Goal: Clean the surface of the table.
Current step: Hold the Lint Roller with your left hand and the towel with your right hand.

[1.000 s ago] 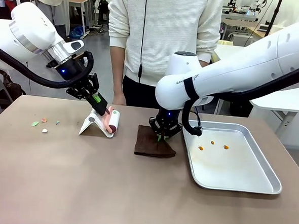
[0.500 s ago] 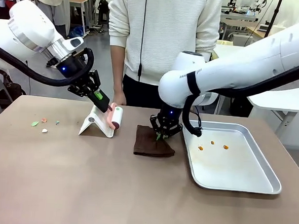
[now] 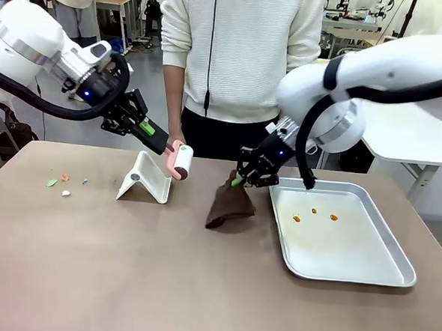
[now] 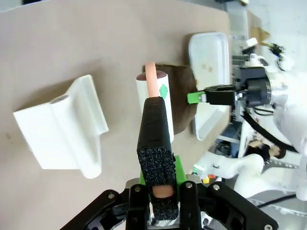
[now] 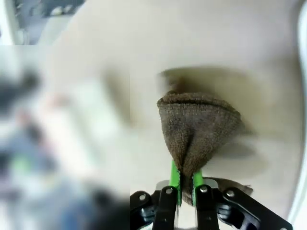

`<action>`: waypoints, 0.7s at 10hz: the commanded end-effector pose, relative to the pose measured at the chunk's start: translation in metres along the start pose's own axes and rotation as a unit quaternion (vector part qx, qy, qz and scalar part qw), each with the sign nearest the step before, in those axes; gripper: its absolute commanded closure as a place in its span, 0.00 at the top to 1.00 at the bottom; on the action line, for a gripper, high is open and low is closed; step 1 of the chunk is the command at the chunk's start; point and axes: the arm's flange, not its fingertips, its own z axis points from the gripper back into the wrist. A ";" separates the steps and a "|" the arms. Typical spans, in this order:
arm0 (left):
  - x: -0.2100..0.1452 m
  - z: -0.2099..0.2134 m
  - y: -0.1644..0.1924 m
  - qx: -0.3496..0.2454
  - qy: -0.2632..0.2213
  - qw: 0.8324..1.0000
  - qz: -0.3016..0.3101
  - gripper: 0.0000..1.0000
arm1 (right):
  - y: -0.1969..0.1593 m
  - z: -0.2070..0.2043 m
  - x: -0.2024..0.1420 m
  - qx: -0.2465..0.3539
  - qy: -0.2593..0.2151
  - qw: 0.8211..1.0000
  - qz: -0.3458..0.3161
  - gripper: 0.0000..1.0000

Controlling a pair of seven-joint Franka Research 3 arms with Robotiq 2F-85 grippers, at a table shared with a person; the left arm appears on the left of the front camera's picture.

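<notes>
**A:** Left gripper (image 4: 160, 191), what state?

**B:** Clamped on the pink handle of a lint roller (image 3: 182, 162). The white roll sticks out past the fingertips, in the air. It sits just beside the right edge of the white stand (image 3: 146, 185) and is clear of it in the wrist view.

**A:** Right gripper (image 5: 184, 184)?

**B:** Green pads pinched narrow on a gathered fold of a brown cloth (image 3: 230, 203). The cloth hangs in a cone from the pinch. Its lower end hangs just above the table (image 3: 124, 280), just left of the silver tray (image 3: 350, 267).

**A:** Where's the dirt?

**B:** Small scraps (image 3: 64, 184), green, pink and pale, on the far-left part of the table top, well apart from the stand. A few orange bits (image 3: 313, 213) lie inside the tray. The table spans the whole foreground, and a person (image 3: 243, 54) stands at its far edge.

**A:** Step in hand, as you read it?

**B:** Both tools are held and wiping has not yet begun.
- **Roller:** My judgement is that it suits the scraps. Carry it left and lay the roll flat so its full width touches. Press lightly and roll one way over the scraps rather than shoving them along.
- **Cloth:** Lift it higher before carrying, or it may drag against the tray rim. The pinch is on a gathered fold and could slip, so grip firmly.
- **Arms:** Keep them apart near the middle.
</notes>
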 end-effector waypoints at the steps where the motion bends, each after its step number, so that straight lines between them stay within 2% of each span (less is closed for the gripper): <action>1: -0.026 0.027 0.010 -0.088 0.026 0.995 -0.039 0.00 | -0.029 0.029 -0.030 0.129 0.081 0.988 0.039 0.00; 2: -0.043 0.043 0.019 -0.118 0.017 0.992 -0.048 0.00 | -0.039 0.044 -0.045 0.188 0.116 0.974 0.054 0.00; 3: -0.063 0.058 0.028 -0.128 0.005 0.991 -0.050 0.00 | -0.051 0.056 -0.061 0.215 0.127 0.967 0.056 0.00; 4: -0.087 0.072 0.040 -0.131 -0.008 0.990 -0.054 0.00 | -0.066 0.067 -0.081 0.226 0.129 0.961 0.090 0.00; 5: -0.111 0.085 0.055 -0.138 -0.020 0.988 -0.061 0.00 | -0.084 0.079 -0.101 0.247 0.125 0.954 0.111 0.00; 7: -0.157 0.121 0.101 -0.170 -0.030 0.984 -0.053 0.00 | -0.128 0.109 -0.141 0.280 0.085 0.945 0.145 0.00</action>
